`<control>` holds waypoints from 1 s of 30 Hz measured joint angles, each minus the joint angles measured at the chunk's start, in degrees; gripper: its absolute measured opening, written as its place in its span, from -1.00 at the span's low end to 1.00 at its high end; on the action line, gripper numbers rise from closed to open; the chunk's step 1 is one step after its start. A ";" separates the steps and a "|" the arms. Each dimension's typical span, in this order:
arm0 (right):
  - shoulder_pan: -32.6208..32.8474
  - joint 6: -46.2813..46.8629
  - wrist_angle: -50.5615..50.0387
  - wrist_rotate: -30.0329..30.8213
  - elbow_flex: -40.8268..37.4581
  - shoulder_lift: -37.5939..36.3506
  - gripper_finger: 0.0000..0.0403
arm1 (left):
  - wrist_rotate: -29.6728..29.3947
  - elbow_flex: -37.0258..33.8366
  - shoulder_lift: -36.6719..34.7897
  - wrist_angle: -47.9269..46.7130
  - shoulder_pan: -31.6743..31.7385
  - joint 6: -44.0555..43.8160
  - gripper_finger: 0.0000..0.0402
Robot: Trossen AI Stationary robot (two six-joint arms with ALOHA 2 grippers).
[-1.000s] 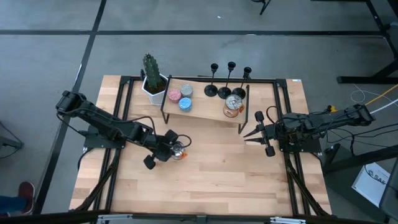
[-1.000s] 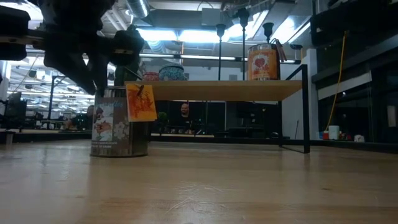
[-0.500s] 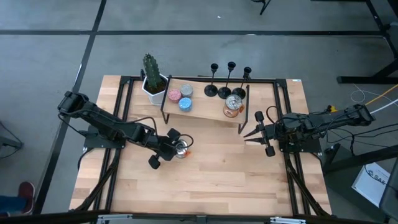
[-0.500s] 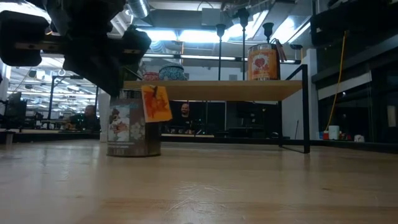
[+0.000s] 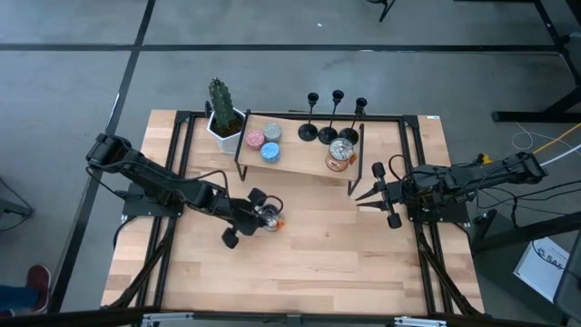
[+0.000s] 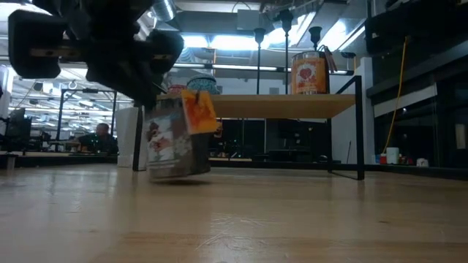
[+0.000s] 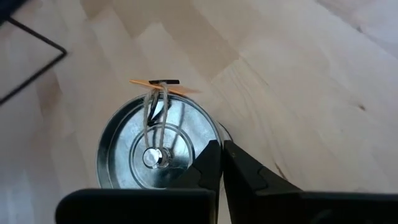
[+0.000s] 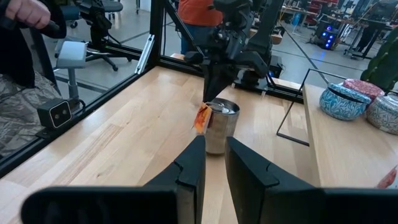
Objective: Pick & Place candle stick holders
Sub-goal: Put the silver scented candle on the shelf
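1. Gripping the rim of a metal can, the left gripper has its jaws clamped together on the can's edge near the middle of the desk.
2. Seen from desk height, that can hangs tilted just under the left gripper, its bottom edge barely off the wood or skimming it; I cannot tell which.
3. An orange tag on a string hangs off the can's lid, on the side away from the jaws.
4. The right gripper hovers well apart from the can, across the desk, pointing toward it, its jaws a narrow gap apart and holding nothing.
5. The three candle stick holders stand upright in a row at the back of the shelf, far from both sets of jaws.
6. On the shelf sit a second can and three small round tins; a potted cactus stands beside it.
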 joint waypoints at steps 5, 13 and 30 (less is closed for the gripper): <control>0.00 0.00 -0.07 0.00 0.00 0.00 -0.68 | -1.54 0.21 -0.02 1.30 0.00 -0.37 -0.99; 0.00 -0.02 -0.09 0.00 0.00 0.00 -0.68 | -1.49 5.70 0.00 -1.19 0.00 -0.05 -0.99; -0.01 -0.02 -0.09 0.03 0.00 0.00 -0.68 | -1.08 22.49 0.00 -8.94 3.93 0.97 -0.99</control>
